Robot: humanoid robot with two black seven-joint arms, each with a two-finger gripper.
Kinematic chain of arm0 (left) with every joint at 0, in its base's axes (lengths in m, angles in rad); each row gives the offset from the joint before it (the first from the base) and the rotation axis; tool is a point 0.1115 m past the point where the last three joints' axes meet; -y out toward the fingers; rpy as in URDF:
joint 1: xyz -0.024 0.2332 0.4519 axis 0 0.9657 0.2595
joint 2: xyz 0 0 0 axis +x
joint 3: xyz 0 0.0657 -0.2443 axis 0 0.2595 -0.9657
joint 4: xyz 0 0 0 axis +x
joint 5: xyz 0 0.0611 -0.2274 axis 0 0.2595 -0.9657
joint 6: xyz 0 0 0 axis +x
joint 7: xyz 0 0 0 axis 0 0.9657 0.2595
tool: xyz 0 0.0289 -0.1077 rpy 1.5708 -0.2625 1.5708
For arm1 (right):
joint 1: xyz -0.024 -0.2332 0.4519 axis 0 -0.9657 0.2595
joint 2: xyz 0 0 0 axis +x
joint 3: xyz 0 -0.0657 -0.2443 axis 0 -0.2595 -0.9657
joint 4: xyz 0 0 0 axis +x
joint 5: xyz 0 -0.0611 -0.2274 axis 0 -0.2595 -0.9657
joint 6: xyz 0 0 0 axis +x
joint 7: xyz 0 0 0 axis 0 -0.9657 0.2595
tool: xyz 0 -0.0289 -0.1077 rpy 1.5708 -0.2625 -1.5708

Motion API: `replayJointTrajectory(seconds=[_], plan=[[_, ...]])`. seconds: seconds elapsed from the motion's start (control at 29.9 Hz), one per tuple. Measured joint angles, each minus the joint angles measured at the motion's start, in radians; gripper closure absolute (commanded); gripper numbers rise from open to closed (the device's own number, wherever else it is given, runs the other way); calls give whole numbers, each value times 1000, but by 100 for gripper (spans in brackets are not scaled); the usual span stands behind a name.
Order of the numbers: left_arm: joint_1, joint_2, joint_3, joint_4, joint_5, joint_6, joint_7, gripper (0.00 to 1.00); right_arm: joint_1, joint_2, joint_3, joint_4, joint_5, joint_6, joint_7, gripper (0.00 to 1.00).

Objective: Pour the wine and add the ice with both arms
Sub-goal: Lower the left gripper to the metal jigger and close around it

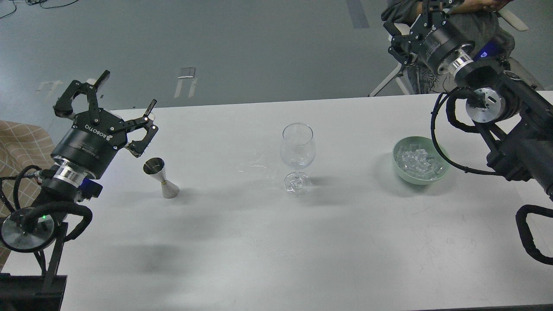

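Observation:
A steel jigger (162, 177) stands on the white table (276, 250) at the left. A clear wine glass (297, 157) stands upright in the middle. I cannot make out any wine in the jigger or the glass. A pale green bowl (399, 166) at the right holds a heap of clear ice cubes (419, 162). My left gripper (125, 97) is open and empty, well up and left of the jigger, not touching it. My right gripper (404, 30) hangs beyond the table's far edge, above and behind the bowl; its fingers are dark and partly cut off by the frame's edge.
A seated person (484, 17) and a white chair leg (386, 80) are behind the table's far right corner. A beige checked cloth (17, 142) lies at the left edge. Faint wet marks (259, 166) lie left of the glass.

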Motion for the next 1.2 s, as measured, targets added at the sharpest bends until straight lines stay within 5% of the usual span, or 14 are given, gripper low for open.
replayJointTrajectory(seconds=[0.47, 0.97, 1.2], plan=[[313, -140, -59, -57, -43, -23, 12, 4, -2, 3, -4, -2, -4, -2, -5, 0], [189, -258, -43, 223, -6, -18, -11, 4, -8, 1, -4, -3, -11, -2, -7, 0], [143, -274, -42, 264, 24, -13, -14, 3, -12, 4, -10, -3, -12, -2, -7, 0]])
